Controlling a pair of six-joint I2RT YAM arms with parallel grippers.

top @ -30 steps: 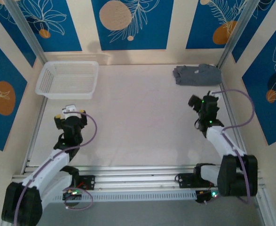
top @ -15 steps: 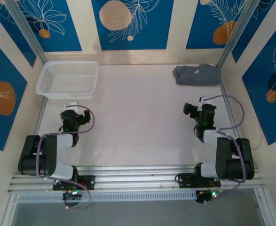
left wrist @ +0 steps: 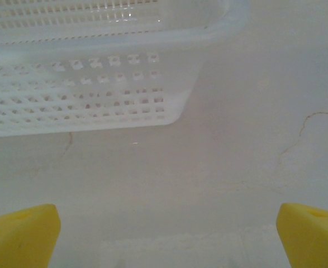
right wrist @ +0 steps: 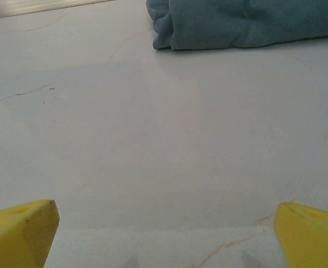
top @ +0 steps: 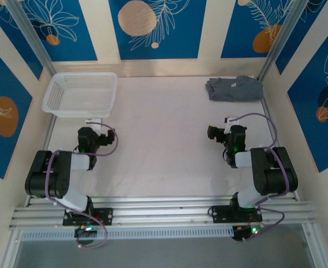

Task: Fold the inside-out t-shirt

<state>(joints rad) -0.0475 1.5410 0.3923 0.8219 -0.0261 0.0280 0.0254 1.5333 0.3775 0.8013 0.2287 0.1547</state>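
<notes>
The inside-out t-shirt (top: 234,89) lies as a compact slate-grey bundle at the table's back right corner. In the right wrist view the t-shirt (right wrist: 247,22) sits at the top, well ahead of the fingers. My right gripper (top: 229,121) rests low over the table a good way in front of it. In its own view the right gripper (right wrist: 165,234) is open, with bare table between the yellow fingertips (right wrist: 18,231). My left gripper (top: 92,123) sits just in front of the white basket. The left gripper (left wrist: 166,237) is open and holds nothing.
A white mesh-sided basket (top: 81,94) stands at the back left, and its wall (left wrist: 85,95) is close ahead in the left wrist view. Metal posts and patterned walls close in the table's sides. Both arms are folded near their bases.
Both arms have folded back towards their bases. The right gripper has drawn a little left and away from the t-shirt. The t-shirt and basket have not moved.
</notes>
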